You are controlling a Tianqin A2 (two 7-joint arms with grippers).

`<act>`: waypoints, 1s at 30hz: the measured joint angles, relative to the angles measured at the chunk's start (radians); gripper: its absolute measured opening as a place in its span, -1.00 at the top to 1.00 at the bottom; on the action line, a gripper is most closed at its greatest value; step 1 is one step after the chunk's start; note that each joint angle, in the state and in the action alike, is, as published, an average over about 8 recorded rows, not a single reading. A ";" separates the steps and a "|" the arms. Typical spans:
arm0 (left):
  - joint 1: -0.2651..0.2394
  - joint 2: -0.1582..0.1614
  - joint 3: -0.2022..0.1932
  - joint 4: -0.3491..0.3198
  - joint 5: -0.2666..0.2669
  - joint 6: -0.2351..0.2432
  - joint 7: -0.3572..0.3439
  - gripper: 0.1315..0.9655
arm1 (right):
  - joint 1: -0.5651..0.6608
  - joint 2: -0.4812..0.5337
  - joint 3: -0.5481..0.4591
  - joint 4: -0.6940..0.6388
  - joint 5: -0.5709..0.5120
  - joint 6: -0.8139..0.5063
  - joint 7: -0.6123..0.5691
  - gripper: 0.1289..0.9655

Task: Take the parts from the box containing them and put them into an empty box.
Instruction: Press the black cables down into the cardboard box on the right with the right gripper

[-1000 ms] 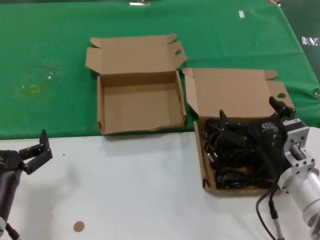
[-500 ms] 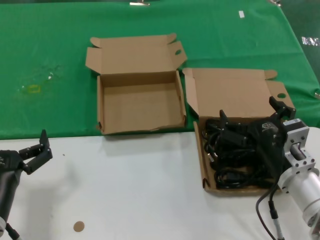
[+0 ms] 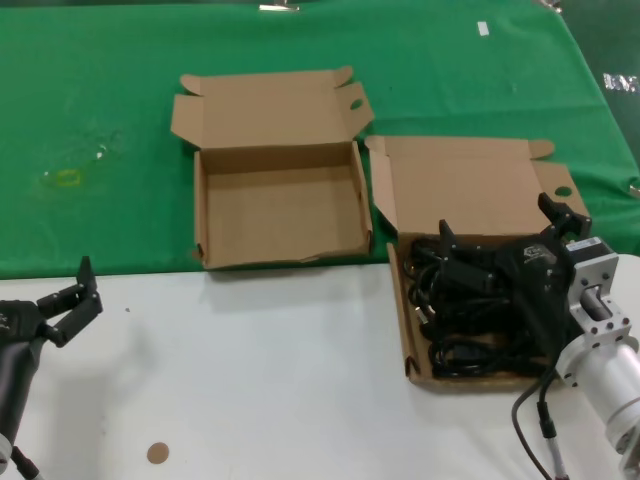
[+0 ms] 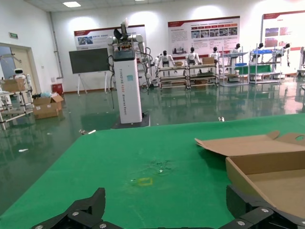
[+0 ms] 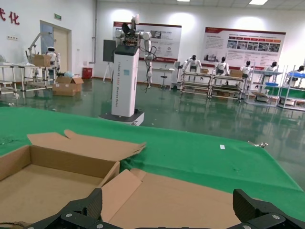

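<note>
The parts, black coiled cords (image 3: 462, 350), fill the right-hand cardboard box (image 3: 408, 330), whose lid (image 3: 470, 185) (image 5: 190, 200) lies back open. My right gripper (image 3: 503, 228) (image 5: 169, 210) hangs open over the far part of this box, just above the cords, with nothing between its fingers. The empty box (image 3: 275, 215) (image 5: 43, 183) (image 4: 271, 179) stands to the left of it on the green cloth, with its lid open and a wavy front edge. My left gripper (image 3: 72, 305) (image 4: 167, 212) is open at the near left over the white table, well apart from both boxes.
The green cloth (image 3: 100, 100) covers the far half and the white tabletop (image 3: 280, 380) the near half. A yellow mark (image 3: 68, 178) is on the cloth at the left. A small brown disc (image 3: 157, 453) lies near the front edge.
My left gripper has begun to close very slightly. The right gripper, the boxes and the cords have not moved.
</note>
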 joint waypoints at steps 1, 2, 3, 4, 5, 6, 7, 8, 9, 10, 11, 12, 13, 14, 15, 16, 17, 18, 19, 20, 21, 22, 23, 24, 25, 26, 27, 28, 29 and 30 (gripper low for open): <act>0.000 0.000 0.000 0.000 0.000 0.000 0.000 -0.87 | -0.001 0.000 0.001 0.001 0.000 -0.002 0.000 -1.00; 0.000 0.000 0.000 0.000 0.000 0.000 0.000 -0.87 | -0.002 0.001 0.002 0.001 0.001 -0.005 -0.001 -1.00; 0.000 0.000 0.000 0.000 0.000 0.000 0.000 -0.87 | -0.003 0.002 0.004 0.002 0.002 -0.010 -0.002 -1.00; 0.000 0.000 0.000 0.000 0.000 0.000 0.000 -0.87 | -0.004 0.003 0.007 0.003 0.002 -0.015 -0.003 -1.00; 0.000 0.000 0.000 0.000 0.000 0.000 0.000 -0.83 | -0.005 0.006 0.010 0.003 0.004 -0.022 -0.004 -1.00; 0.000 0.000 0.000 0.000 0.000 0.000 0.000 -0.79 | -0.007 0.009 0.013 0.003 0.005 -0.030 -0.005 -1.00; 0.000 0.000 0.000 0.000 0.000 0.000 0.000 -0.75 | -0.007 0.015 0.015 0.003 0.007 -0.038 -0.005 -1.00; 0.000 0.000 0.000 0.000 0.000 0.000 0.000 -0.71 | -0.008 0.023 0.017 0.002 0.009 -0.047 -0.004 -1.00; 0.000 0.000 0.000 0.000 0.000 0.000 0.000 -0.68 | -0.007 0.034 0.017 0.002 0.010 -0.056 -0.001 -1.00; 0.000 0.000 0.000 0.000 0.000 0.000 0.000 -0.64 | -0.006 0.048 0.016 0.001 0.013 -0.064 0.005 -1.00; 0.000 0.000 0.000 0.000 0.000 0.000 0.000 -0.60 | -0.003 0.066 0.013 0.000 0.015 -0.071 0.014 -1.00; 0.000 0.000 0.000 0.000 0.000 0.000 0.000 -0.56 | 0.001 0.086 0.008 -0.001 0.017 -0.077 0.026 -1.00; 0.000 0.000 0.000 0.000 0.000 0.000 0.000 -0.56 | 0.006 0.110 0.001 -0.003 0.020 -0.082 0.042 -1.00; 0.000 0.000 0.000 0.000 0.000 0.000 0.000 -0.50 | 0.012 0.135 -0.006 -0.005 0.022 -0.088 0.059 -1.00; 0.000 0.000 0.000 0.000 0.000 0.000 0.000 -0.44 | 0.020 0.162 -0.015 -0.008 0.024 -0.093 0.078 -1.00; 0.000 0.000 0.000 0.000 0.000 0.000 0.000 -0.38 | 0.028 0.191 -0.024 -0.011 0.025 -0.100 0.099 -1.00; 0.000 0.000 0.000 0.000 0.000 0.000 0.000 -0.32 | 0.038 0.221 -0.033 -0.015 0.026 -0.109 0.120 -1.00; 0.000 0.000 0.000 0.000 0.000 0.000 0.000 -0.26 | 0.048 0.250 -0.042 -0.019 0.027 -0.120 0.140 -1.00; 0.000 0.000 0.000 0.000 0.000 0.000 0.000 -0.21 | 0.059 0.281 -0.050 -0.024 0.027 -0.135 0.160 -1.00; 0.000 0.000 0.000 0.000 0.000 0.000 0.000 -0.15 | 0.070 0.312 -0.057 -0.030 0.026 -0.153 0.177 -1.00; 0.000 0.000 0.000 0.000 0.000 0.000 0.000 -0.09 | 0.082 0.341 -0.063 -0.037 0.025 -0.174 0.192 -1.00; 0.000 0.000 0.000 0.000 0.000 0.000 0.000 -0.09 | 0.095 0.372 -0.069 -0.044 0.023 -0.199 0.204 -1.00; 0.000 0.000 0.000 0.000 0.000 0.000 0.000 -0.09 | 0.108 0.401 -0.074 -0.051 0.020 -0.225 0.214 -1.00; 0.000 0.000 0.000 0.000 0.000 0.000 0.000 -0.09 | 0.121 0.428 -0.079 -0.059 0.018 -0.253 0.221 -1.00; 0.000 0.000 0.000 0.000 0.000 0.000 0.000 -0.09 | 0.134 0.455 -0.084 -0.067 0.015 -0.283 0.225 -1.00; 0.000 0.000 0.000 0.000 0.000 0.000 0.000 -0.02 | 0.148 0.480 -0.089 -0.075 0.013 -0.314 0.226 -1.00; 0.000 0.000 0.000 0.000 0.000 0.000 0.000 0.04 | 0.162 0.503 -0.093 -0.083 0.010 -0.344 0.226 -1.00; 0.000 0.000 0.000 0.000 0.000 0.000 0.000 0.11 | 0.178 0.525 -0.099 -0.090 0.008 -0.376 0.223 -1.00; 0.000 0.000 0.000 0.000 0.000 0.000 0.000 0.17 | 0.194 0.546 -0.104 -0.098 0.005 -0.410 0.219 -1.00; 0.000 0.000 0.000 0.000 0.000 0.000 0.000 0.23 | 0.210 0.565 -0.110 -0.104 0.003 -0.443 0.212 -1.00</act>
